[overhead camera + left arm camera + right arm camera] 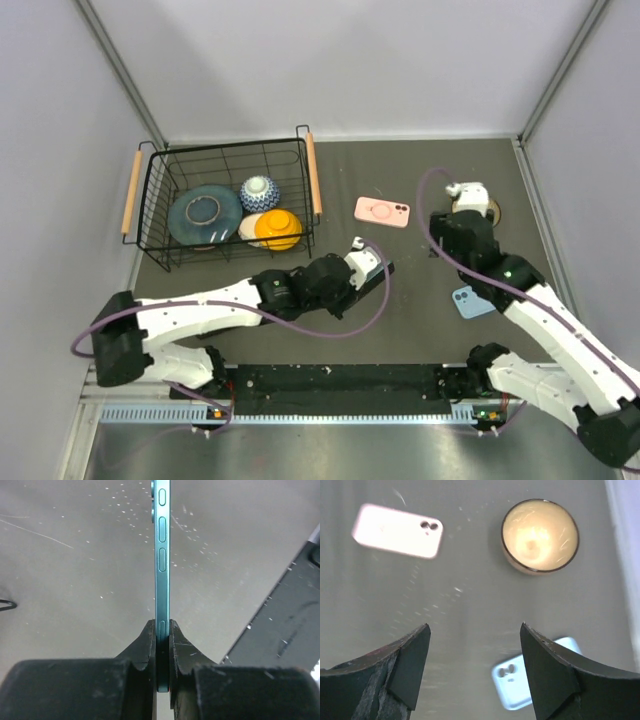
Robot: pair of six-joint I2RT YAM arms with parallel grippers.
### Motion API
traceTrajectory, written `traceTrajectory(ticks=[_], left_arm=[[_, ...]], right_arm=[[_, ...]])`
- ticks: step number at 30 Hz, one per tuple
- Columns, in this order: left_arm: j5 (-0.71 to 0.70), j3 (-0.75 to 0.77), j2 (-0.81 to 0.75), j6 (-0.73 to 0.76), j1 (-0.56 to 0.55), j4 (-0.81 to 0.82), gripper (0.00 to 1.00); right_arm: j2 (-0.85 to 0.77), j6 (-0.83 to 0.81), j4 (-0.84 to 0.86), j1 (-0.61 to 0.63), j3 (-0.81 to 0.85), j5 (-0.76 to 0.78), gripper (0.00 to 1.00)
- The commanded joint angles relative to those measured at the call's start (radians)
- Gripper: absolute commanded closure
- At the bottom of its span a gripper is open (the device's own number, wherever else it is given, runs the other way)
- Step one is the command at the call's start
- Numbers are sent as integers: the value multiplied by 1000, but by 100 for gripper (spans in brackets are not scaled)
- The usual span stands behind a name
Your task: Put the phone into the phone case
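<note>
My left gripper (162,630) is shut on the teal phone (162,555), which it holds edge-on above the table, side buttons showing. In the top view this gripper (368,268) is mid-table, below the pink phone case (382,211). The case lies flat, back up, with its white ring and camera cut-out showing. It also shows at the upper left of the right wrist view (397,531). My right gripper (475,630) (460,232) is open and empty, high above the table to the right of the case.
A light blue-rimmed case (470,300) lies under the right arm and also shows in the right wrist view (520,680). A tan cup (540,535) stands at the right. A black wire basket (225,205) with bowls stands at the back left.
</note>
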Motion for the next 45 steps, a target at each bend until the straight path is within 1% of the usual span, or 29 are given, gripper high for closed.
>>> traceTrajectory(ticks=[1,2,4,5,7,8,10,11,12,13,16,20,21,28,29,31,39,45], left_arm=[[91,11,-136,10,-4,-59,100],[91,6,-159,13,-4,-71,100],[94,3,-220,14,-4,-108,100],[108,3,-239,14,-4,-121,100],[121,3,-294,11,-4,-154,100],[134,5,-309,11,-4,-165,100],[142,9,-358,17,-4,-214,100],[142,11,-374,20,-4,-236,100],[142,8,-406,29,-4,-248,100],[142,5,-421,34,-4,-265,100],[139,-33,-477,52,-6,-268,100],[142,-46,-501,60,-4,-292,100],[171,-47,-507,62,-4,-297,100],[156,-61,-567,77,-4,-306,100],[124,-64,-576,80,-4,-305,100],[119,-70,-595,80,-4,-300,100],[125,-73,-615,86,-4,-293,100],[139,-69,-621,91,-4,-280,100]], right_arm=[[118,-548,-74,-16,80,-40,27],[132,-641,-74,-25,85,-57,28],[156,-715,-76,-51,81,-98,28],[158,-819,-83,-56,70,-124,28],[144,-919,-89,-59,13,-176,28],[138,-1020,-91,-62,-7,-199,29],[135,-1105,-96,-112,-51,-299,36],[138,-1122,-100,-142,-60,-337,41],[140,-1141,-106,-190,-70,-411,43],[143,-1165,-108,-212,-89,-442,44],[176,-1199,-106,-286,-129,-526,44],[242,-1231,-67,-289,-159,-569,43],[279,-1231,-63,-289,-159,-592,43],[420,-1221,-44,-314,-160,-502,43],[428,-1219,-34,-315,-160,-490,43],[445,-1210,-31,-323,-153,-461,44],[436,-1202,-30,-347,-163,-427,42],[428,-1225,12,-349,-196,-473,41]])
